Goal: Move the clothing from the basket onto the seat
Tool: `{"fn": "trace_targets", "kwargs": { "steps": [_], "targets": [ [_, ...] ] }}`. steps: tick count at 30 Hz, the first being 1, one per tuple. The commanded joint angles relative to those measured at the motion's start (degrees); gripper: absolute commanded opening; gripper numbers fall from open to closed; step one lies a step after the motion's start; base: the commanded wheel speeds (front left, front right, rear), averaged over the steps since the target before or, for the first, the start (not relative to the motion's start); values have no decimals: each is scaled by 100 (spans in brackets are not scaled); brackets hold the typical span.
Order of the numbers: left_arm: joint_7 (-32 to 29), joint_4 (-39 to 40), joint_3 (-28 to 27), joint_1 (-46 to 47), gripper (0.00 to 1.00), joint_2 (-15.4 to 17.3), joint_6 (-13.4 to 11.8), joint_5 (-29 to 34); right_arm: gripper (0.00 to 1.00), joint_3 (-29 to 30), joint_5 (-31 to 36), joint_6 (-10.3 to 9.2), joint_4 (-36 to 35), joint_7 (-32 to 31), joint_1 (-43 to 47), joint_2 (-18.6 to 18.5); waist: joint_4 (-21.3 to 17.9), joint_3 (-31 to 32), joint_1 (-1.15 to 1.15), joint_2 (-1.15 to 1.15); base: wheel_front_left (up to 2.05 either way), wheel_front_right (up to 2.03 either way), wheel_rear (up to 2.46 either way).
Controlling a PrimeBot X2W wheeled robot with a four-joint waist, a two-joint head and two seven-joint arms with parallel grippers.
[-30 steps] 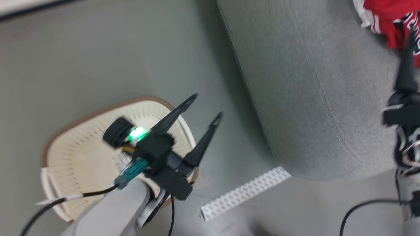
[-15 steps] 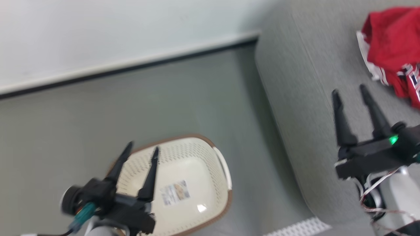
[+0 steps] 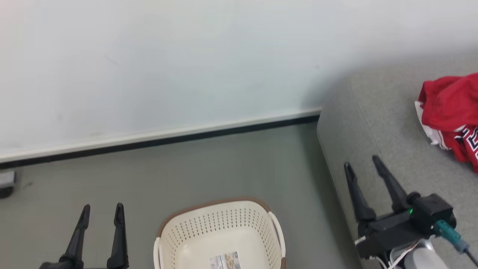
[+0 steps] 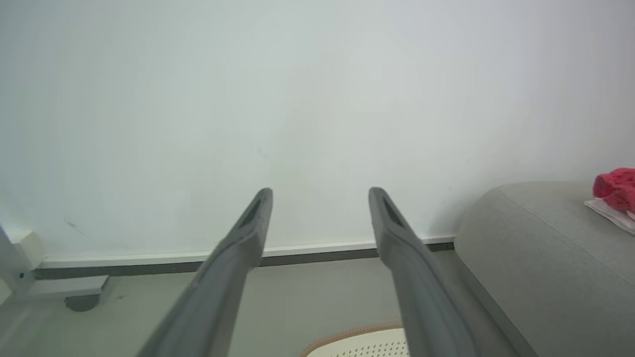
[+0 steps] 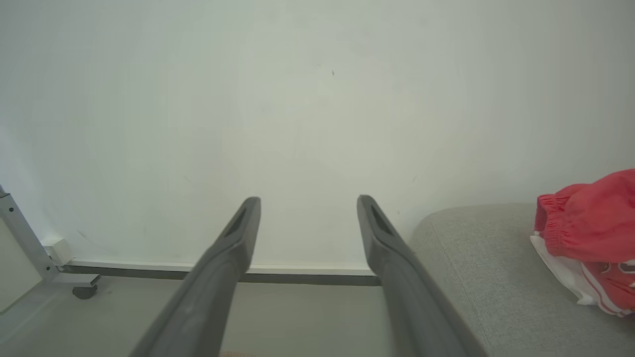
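The clothing (image 3: 450, 116), a red bundle, lies on the seat (image 3: 377, 130), well back from its rounded end edge. The basket (image 3: 220, 231) stands upright on the floor (image 3: 224, 164) near that end (label visible on its base). The left gripper (image 3: 103, 206) is spread, holding nothing, over the floor beside the basket. The right gripper (image 3: 360, 161), likewise spread and unloaded, hangs above the seat's edge.

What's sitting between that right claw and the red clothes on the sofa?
Nothing. In the head view, a bare stretch of the seat, plain grey fabric, separates the open right gripper from the clothing.
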State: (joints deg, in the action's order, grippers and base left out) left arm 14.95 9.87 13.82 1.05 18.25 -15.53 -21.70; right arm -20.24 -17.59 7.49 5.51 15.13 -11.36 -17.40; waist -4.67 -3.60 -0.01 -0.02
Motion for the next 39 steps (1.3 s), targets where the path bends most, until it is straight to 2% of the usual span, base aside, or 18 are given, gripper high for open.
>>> {"fn": "trace_targets", "kwargs": {
  "steps": [1,4,9,19,39],
  "targets": [
    [25,133,-108,-143,100,-95,62,121,100,-13,48,1,34,10,147,34,181,393,1,2,0,0,0],
    [25,279,-384,-404,100,-260,241,350,100,26,67,1,55,10,333,141,175,503,1,2,0,0,0],
    [25,57,-622,-757,100,-425,545,663,100,-100,293,1,117,9,601,196,143,657,1,2,0,0,0],
    [25,-642,-857,-1176,100,-643,934,872,100,-323,518,1,83,10,1048,378,-17,862,1,2,0,0,0],
    [26,-956,-1111,-1151,100,-991,1280,1258,100,-249,450,1,128,10,1189,388,-50,915,1,2,0,0,0]
  ]
}}
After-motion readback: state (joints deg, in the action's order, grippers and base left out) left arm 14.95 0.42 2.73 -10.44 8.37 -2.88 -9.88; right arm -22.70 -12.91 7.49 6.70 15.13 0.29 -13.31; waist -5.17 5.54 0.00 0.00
